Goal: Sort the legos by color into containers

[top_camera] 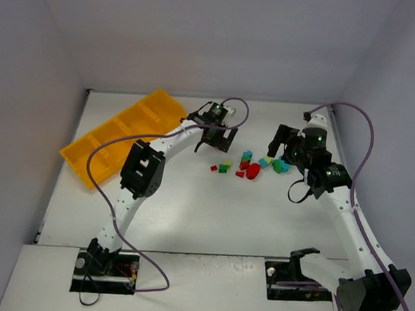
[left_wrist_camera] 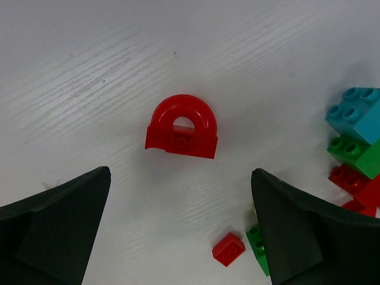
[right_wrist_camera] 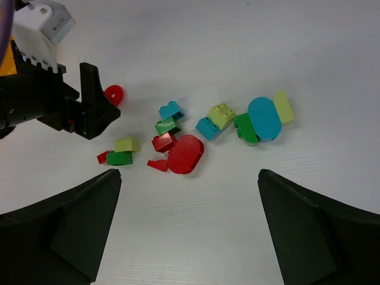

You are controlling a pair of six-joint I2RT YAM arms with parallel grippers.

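White tabletop [top_camera: 189, 218], closed in by pale walls, holds a long yellow-orange tray [top_camera: 124, 133] of four compartments at its far left. The legos [top_camera: 253, 165] lie loose in a scatter near the middle of the table, well apart from the tray.

The left gripper [left_wrist_camera: 181, 178] hangs over the left end of the scatter with its jaws spread wide and nothing between them. A red arch [left_wrist_camera: 182, 126] lies flat on the table just ahead of its fingertips. A light blue brick [left_wrist_camera: 356, 113], a green brick [left_wrist_camera: 356, 155] and a small red brick [left_wrist_camera: 228, 248] sit off to the side.

The right gripper [right_wrist_camera: 189, 184] is wide open too and holds nothing. It faces a red rounded piece [right_wrist_camera: 186, 154], a light blue rounded piece [right_wrist_camera: 264, 117] and a yellow-green brick [right_wrist_camera: 221, 114].
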